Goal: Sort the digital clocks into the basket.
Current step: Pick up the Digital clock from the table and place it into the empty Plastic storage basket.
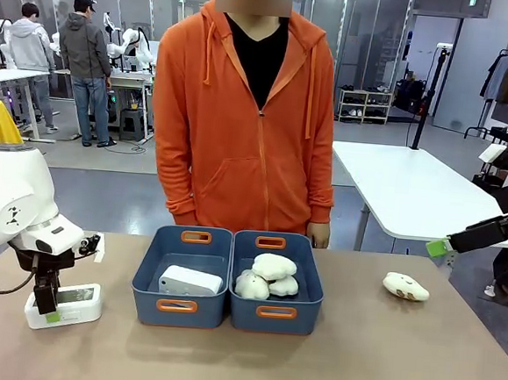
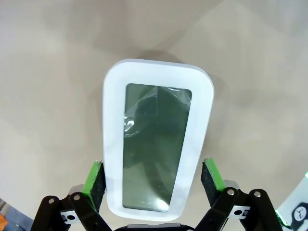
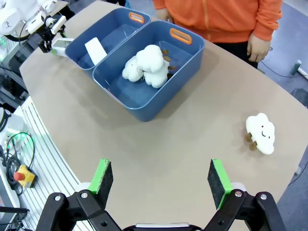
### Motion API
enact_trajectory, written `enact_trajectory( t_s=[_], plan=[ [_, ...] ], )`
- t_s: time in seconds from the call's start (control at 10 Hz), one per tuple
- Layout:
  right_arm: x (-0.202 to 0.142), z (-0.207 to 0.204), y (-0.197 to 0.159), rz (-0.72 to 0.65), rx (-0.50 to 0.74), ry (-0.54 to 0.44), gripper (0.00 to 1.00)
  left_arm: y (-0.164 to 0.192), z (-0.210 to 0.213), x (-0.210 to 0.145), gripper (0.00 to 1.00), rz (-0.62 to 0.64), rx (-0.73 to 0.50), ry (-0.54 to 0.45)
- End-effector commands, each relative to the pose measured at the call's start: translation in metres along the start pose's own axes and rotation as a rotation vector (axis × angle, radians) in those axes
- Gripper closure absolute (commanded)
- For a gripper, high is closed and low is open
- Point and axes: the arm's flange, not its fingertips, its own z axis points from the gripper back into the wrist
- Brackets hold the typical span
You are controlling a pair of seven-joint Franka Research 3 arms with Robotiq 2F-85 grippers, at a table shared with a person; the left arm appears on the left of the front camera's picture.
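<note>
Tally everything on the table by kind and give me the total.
Digital clocks: 2
Dark-blue baskets: 2
Cloud plush toys: 4
Total: 8

Three cameras around one table

The table is seen from the robot's side in the front view, looking across at the person. The left wrist view is pointed straight down, very close to a digital clock. The right wrist view is held high and tilted down over the table. The basket and the second tub are seen in both the front and right wrist views.
</note>
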Motion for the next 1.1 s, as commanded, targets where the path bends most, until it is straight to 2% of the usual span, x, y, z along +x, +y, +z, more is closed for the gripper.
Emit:
enact_trajectory(
  t_s=[0.0,0.2,0.3,0.4,0.5,0.6,0.7,0.8,0.9,1.0],
  plan=[
    [0.003,0.001,-0.002,-0.004,0.004,0.014,0.00,0.006,-0.003,-0.004,0.00,-0.030,-0.026,0.012],
    [0.003,0.001,-0.002,-0.004,0.004,0.014,0.00,0.004,-0.014,-0.004,0.00,-0.036,-0.034,0.020],
    [0.003,0.001,-0.002,-0.004,0.004,0.014,0.00,0.004,-0.018,-0.005,0.05,-0.042,-0.038,0.006],
    [0.003,0.001,-0.002,-0.004,0.004,0.014,0.00,0.004,-0.021,-0.006,0.58,-0.049,-0.045,-0.007],
    [0.003,0.001,-0.002,-0.004,0.004,0.014,0.00,0.004,-0.023,-0.007,0.64,-0.050,-0.035,-0.012],
    [0.003,0.001,-0.002,-0.004,0.004,0.014,0.00,0.003,-0.023,-0.008,1.00,-0.052,-0.038,-0.017],
    [0.003,0.001,-0.002,-0.004,0.004,0.014,0.00,0.003,-0.018,-0.009,1.00,-0.046,-0.033,-0.039],
    [0.003,0.001,-0.002,-0.004,0.004,0.014,0.00,0.003,-0.006,-0.013,1.00,-0.033,-0.094,-0.097],
    [0.003,0.001,-0.002,-0.004,0.004,0.014,0.00,0.006,0.017,-0.023,0.78,-0.034,-0.143,-0.142],
    [0.003,0.001,-0.002,-0.004,0.004,0.014,0.00,0.007,0.052,-0.033,0.78,-0.035,-0.161,-0.214]
  ],
)
